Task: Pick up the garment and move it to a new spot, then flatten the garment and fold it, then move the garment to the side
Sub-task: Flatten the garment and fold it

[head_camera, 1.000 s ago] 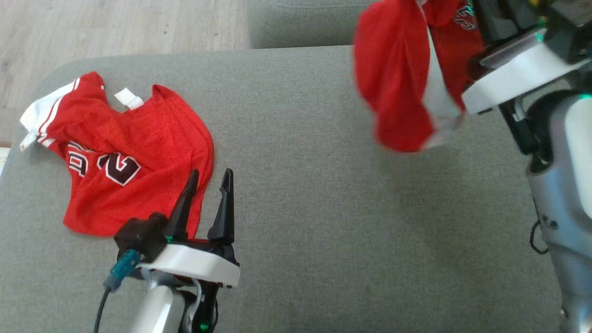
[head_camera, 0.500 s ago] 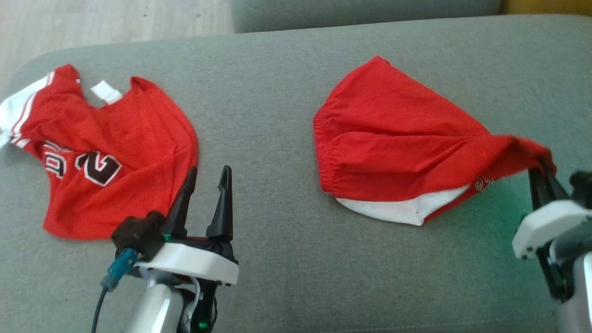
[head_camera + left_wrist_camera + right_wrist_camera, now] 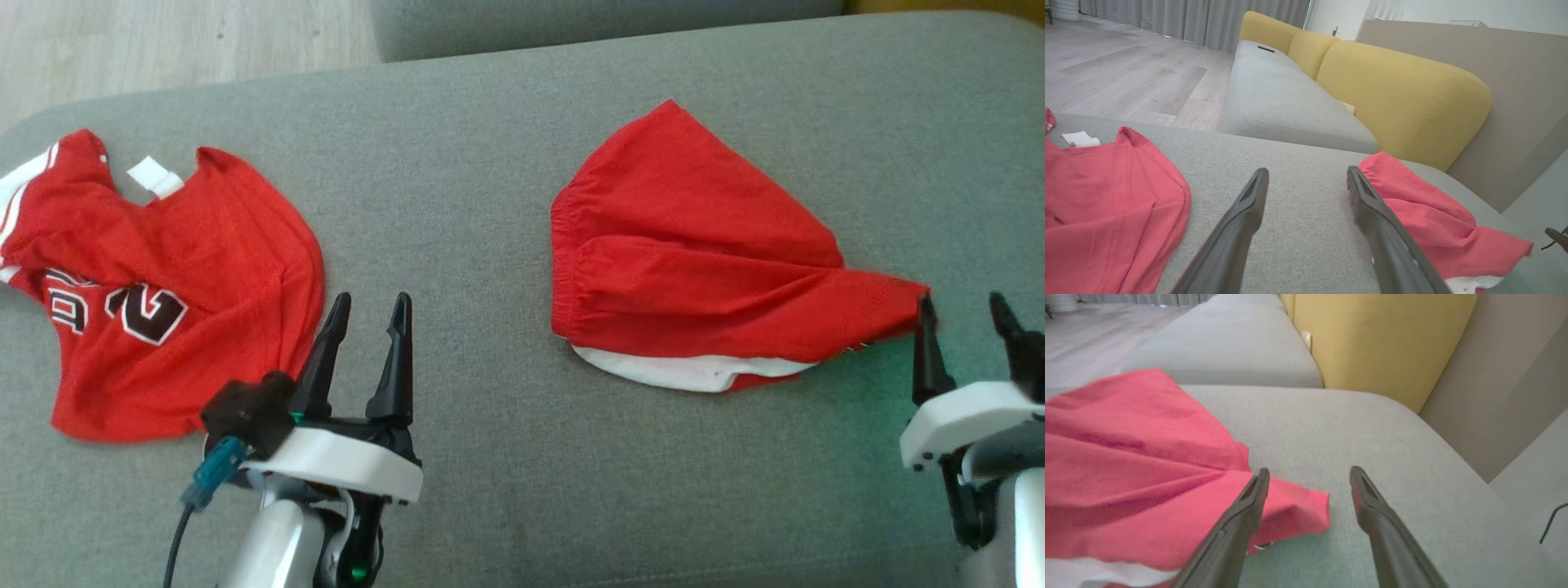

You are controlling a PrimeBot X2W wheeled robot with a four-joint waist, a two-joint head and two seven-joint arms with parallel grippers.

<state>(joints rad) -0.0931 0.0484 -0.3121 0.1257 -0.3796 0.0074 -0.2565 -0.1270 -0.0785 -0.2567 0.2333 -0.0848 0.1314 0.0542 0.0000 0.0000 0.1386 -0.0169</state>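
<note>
The right gripper (image 3: 961,300) has its fingers spread, holding nothing, one tip at, perhaps brushing, the pulled-out corner of the red shorts (image 3: 686,269), which lie rumpled on the grey cushion (image 3: 490,204). Well left of the shorts, the left gripper (image 3: 371,300) gapes empty beside a red jersey (image 3: 163,302).

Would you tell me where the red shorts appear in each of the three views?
Head view: red shorts right of centre, one corner by the right gripper.
Left wrist view: red shorts at lower right.
Right wrist view: red shorts across the left half.
Shared landmark: the grey cushion beneath them.
</note>
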